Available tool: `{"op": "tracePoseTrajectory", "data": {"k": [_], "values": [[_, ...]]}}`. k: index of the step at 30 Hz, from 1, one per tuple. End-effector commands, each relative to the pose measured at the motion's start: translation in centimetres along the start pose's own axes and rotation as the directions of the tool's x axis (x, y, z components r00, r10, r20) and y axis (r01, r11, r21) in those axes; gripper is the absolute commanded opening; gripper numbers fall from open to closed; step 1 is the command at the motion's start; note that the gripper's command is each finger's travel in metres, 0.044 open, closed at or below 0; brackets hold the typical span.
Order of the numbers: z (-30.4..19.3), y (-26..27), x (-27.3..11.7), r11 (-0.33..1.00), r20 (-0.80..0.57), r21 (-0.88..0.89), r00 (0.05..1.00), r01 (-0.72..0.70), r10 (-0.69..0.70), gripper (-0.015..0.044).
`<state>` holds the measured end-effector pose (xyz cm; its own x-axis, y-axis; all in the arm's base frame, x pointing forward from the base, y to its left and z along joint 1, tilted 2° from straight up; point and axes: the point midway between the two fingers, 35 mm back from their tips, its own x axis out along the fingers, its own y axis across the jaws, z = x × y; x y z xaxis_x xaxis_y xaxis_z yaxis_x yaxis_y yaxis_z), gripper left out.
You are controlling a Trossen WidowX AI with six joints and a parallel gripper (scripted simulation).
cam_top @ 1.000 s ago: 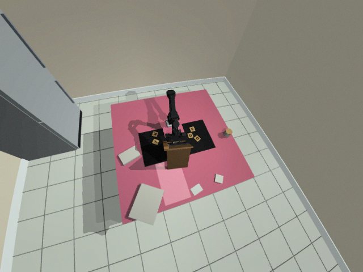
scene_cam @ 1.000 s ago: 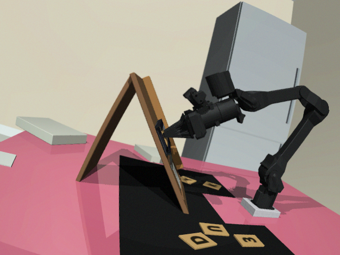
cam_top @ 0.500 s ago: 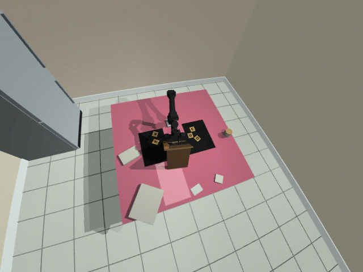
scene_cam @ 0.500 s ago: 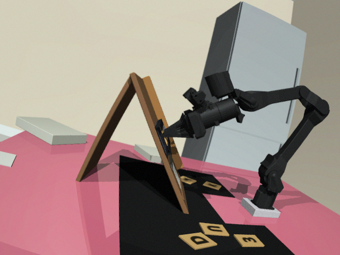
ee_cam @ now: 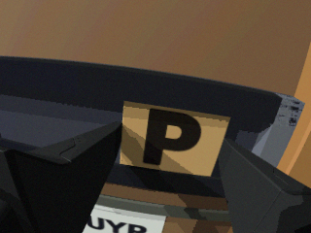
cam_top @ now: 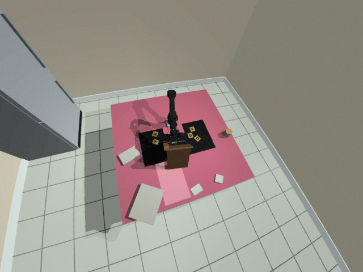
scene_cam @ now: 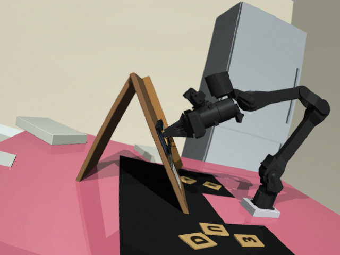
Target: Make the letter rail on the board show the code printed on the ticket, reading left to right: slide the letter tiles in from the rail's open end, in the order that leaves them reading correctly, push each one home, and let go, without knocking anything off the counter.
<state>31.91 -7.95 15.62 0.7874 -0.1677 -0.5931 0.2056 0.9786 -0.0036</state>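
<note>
My gripper (cam_top: 174, 141) (scene_cam: 163, 133) (ee_cam: 171, 138) is shut on the P tile (ee_cam: 131, 146), one finger at each side. The P reads upright and lies within the dark rail (ee_cam: 49, 73) (scene_cam: 158, 125) on the leaning board (cam_top: 178, 158) (scene_cam: 146, 109) (ee_cam: 146, 34). No other tile shows in the visible part of the rail. The white ticket (ee_cam: 151, 223) below is cut off; its letters look like UYP or UYR. Loose tiles D (cam_top: 197, 137) (scene_cam: 197, 240), U (cam_top: 190, 135) (scene_cam: 214, 229) and E (cam_top: 192, 128) (scene_cam: 248, 240) lie at one side. Two more tiles (cam_top: 155, 134) (cam_top: 155, 141) lie at the other.
The loose tiles lie on black mats (cam_top: 208, 141) (cam_top: 151, 158). An orange-brown upright strip (ee_cam: 298, 160) (scene_cam: 153, 94) stands at the board's side, right of the rail in the wrist view. Pale slabs (cam_top: 129, 155) (cam_top: 146, 203) and a round-topped can (cam_top: 228, 132) stand farther out on the pink surface.
</note>
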Motion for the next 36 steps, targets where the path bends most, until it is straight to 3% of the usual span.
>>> {"op": "tracePoseTrajectory", "data": {"k": [1, 26, 36], "values": [[0.1, -0.2, 0.0, 1.000, 0.002, -0.003, 1.000, -0.003, 0.003, 0.0000], [0.0, -1.4, 0.1, 1.000, 0.002, -0.004, 1.000, -0.003, 0.003, 0.0000], [0.0, -1.3, -0.2, 1.000, 0.002, -0.003, 1.000, -0.002, 0.002, 0.0263]]}}
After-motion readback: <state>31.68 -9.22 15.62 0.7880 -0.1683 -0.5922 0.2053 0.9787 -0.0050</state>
